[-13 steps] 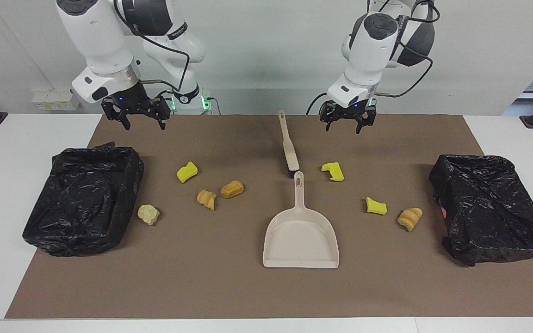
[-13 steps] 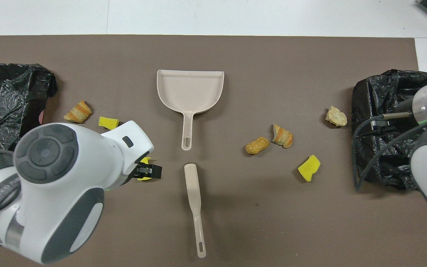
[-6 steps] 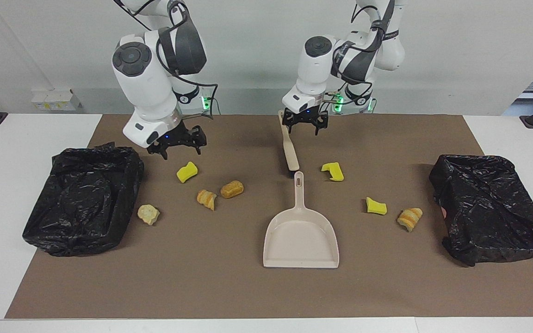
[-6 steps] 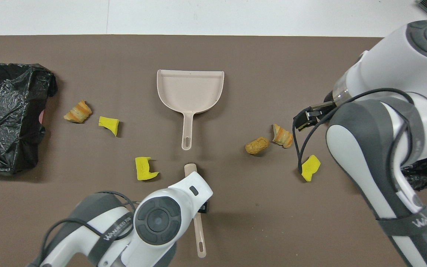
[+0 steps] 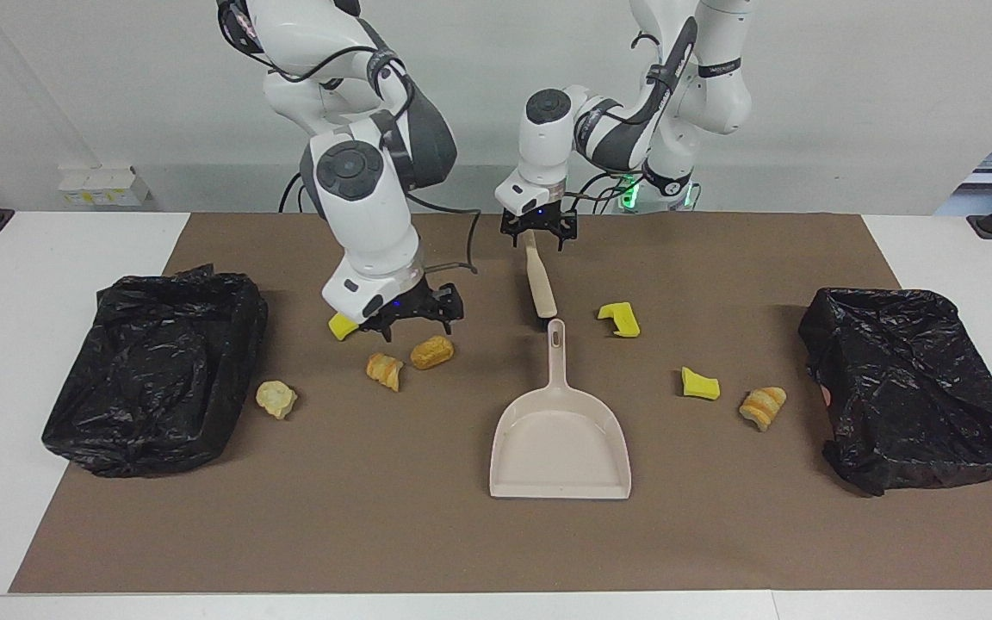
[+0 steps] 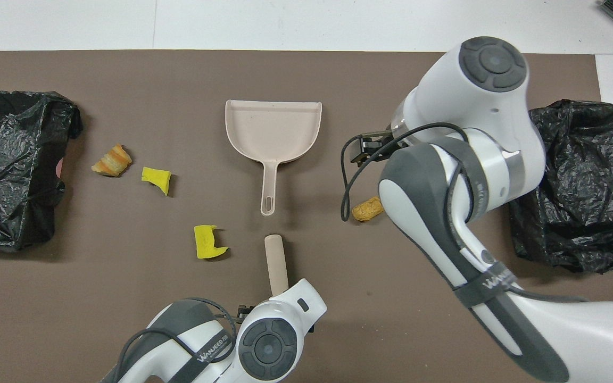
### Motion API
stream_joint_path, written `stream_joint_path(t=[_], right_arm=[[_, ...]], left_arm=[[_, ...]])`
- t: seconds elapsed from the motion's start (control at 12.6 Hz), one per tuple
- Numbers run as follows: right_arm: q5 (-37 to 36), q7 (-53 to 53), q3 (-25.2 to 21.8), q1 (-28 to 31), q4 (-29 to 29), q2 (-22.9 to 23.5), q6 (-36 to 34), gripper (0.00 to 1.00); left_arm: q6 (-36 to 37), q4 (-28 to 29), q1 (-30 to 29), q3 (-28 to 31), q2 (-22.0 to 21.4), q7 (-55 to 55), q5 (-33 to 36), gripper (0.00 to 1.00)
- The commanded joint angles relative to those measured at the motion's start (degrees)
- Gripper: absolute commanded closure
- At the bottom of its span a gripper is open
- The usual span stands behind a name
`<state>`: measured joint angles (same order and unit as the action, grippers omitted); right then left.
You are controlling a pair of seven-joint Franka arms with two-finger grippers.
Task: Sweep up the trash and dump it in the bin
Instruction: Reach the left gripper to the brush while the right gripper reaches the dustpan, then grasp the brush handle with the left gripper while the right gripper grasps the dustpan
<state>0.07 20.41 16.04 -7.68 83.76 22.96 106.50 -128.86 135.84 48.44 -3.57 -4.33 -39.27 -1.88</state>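
Seven scraps [image 5: 432, 351], two bags [image 5: 154, 372]

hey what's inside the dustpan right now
Nothing shows inside the dustpan: its whole tray is uncovered in both views and bare. All the scraps lie on the brown mat.

**Where everything lies on my mat**

The mat [image 5: 461, 542] covers most of the table [image 5: 31, 344]. One bag [image 5: 151, 379] sits at the mat's edge toward my right arm's end, another bag [image 5: 914, 387] at the edge toward my left arm's end. The dustpan [image 5: 561, 448] lies mid-mat, handle toward me; the brush [image 5: 539, 288] lies nearer to me, its head just beside that handle's tip. Between the dustpan and my left arm's bag lie three scraps [image 5: 703, 384]. Between the dustpan and my right arm's bag lie four more scraps [image 5: 431, 351], one close beside that bag. My left gripper [image 5: 537, 234] is over the brush handle; my right gripper [image 5: 414, 320] is high over the mat between the dustpan and the scraps near my right arm's bag.
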Motion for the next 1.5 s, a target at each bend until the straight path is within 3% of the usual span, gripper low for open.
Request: stream_joint_path(t=[0.0,0.24,0.32,0.4,0.55,0.87,1.19,1.42], right_arm=[[1.16,6.9,0.13,-3.73,-6.83,6.2,1.51,0.0],[1.16,15.24,0.13,-7.16,-7.99,10.34,7.38,0.0],[1.16,17.62,0.13,-8.13,-8.08,11.39,9.15,0.0],[1.16,18.95,0.13,-8.84,-8.26,12.36,10.12,0.0],[0.64,21.5,-0.14,-10.77,-8.26,13.25,11.27,0.04],[0.37,24.93,-0.4,-13.06,-8.08,13.95,11.71,0.13],[-1.56,27.4,-0.4,-15.0,-7.82,14.39,11.8,0.18],[-3.05,29.5,-0.84,-17.1,-8.17,16.23,12.85,0.21]], left_arm=[[-1.13,1.8,1.84,1.11,-0.94,-0.55,-0.14,0.04],[-0.69,2.33,2.01,1.11,-1.21,-0.37,-4.61,0.2],[-0.69,2.24,2.01,1.11,-1.12,-0.37,-4.89,0.3],[-0.25,2.24,1.93,1.11,-1.12,-0.46,-4.98,0.47],[0.45,1.63,1.4,1.28,-0.77,0.32,-5.07,0.99],[6.31,-0.3,-1.4,1.81,-1.47,7.86,-4.46,1.0],[17.22,-4.7,-9.75,1.99,-3.83,15.08,1.07,1.0],[18.3,-5.14,-18.79,2.08,-5.78,21.13,5.55,1.0]])
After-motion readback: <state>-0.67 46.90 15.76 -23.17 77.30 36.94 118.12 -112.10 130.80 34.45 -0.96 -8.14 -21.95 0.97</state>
